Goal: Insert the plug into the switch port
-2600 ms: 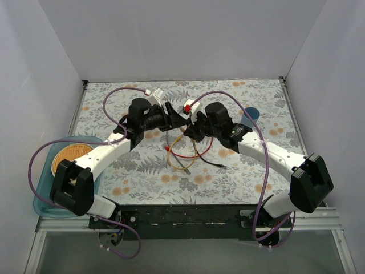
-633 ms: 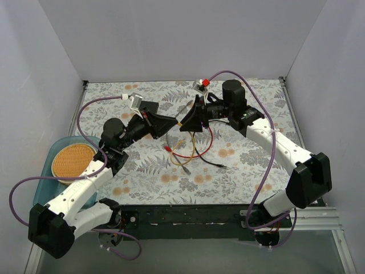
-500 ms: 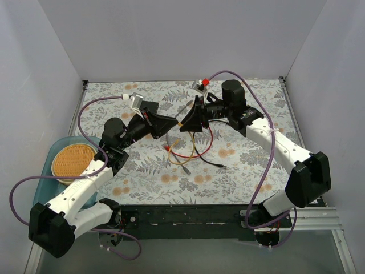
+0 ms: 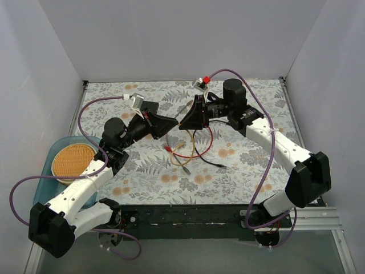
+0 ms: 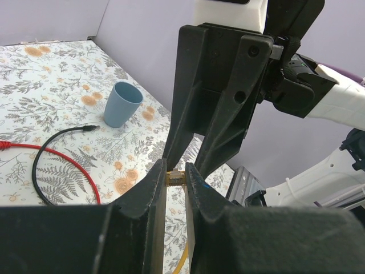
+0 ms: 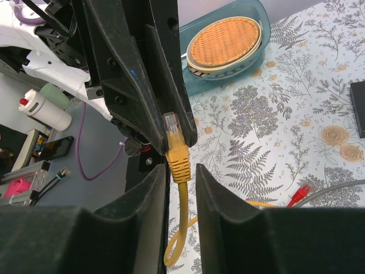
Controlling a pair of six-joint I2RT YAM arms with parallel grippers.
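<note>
Top view: both arms, which crouched low over the table (image 4: 239, 171) a couple of seconds ago, now stand raised. The left tool (image 4: 174, 123) and right tool (image 4: 182, 125) meet tip to tip in the air, and a yellow cable (image 4: 192, 140) hangs from the meeting point. Over the last half second hardly anything shifts. Left wrist view: the left tool is pressed together on the plug (image 5: 175, 178), with the right tool just above it. Right wrist view: the plug stands between the right tool's fingers with a sliver of gap, so I cannot tell whether that tool pinches it. A flat black slab, probably the switch (image 6: 358, 108), lies on the table at the picture's edge, well apart from the plug. This looks like a handover, and insertion has not begun.
</note>
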